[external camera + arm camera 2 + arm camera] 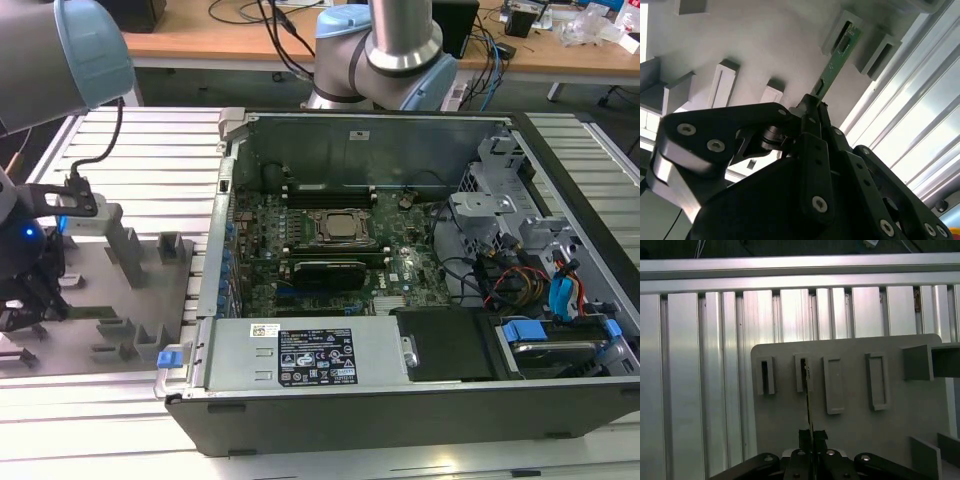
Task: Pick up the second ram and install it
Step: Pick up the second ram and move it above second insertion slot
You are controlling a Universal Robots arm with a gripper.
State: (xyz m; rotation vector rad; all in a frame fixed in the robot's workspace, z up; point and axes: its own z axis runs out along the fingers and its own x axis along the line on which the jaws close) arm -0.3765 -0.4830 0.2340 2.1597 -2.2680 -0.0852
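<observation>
End effector [812, 102] pinching second ram [837, 60], grey slotted tray [765, 40], white-labelled computer [420, 405] beside

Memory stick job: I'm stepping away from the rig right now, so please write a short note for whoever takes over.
Claw: shut on one end of the memory stick.
Stick: over the grey holder tray, far end at one of its slots; cannot tell if it is clear of the slot.
Done: stick gripped.
Left: stick not yet in the open computer.
</observation>
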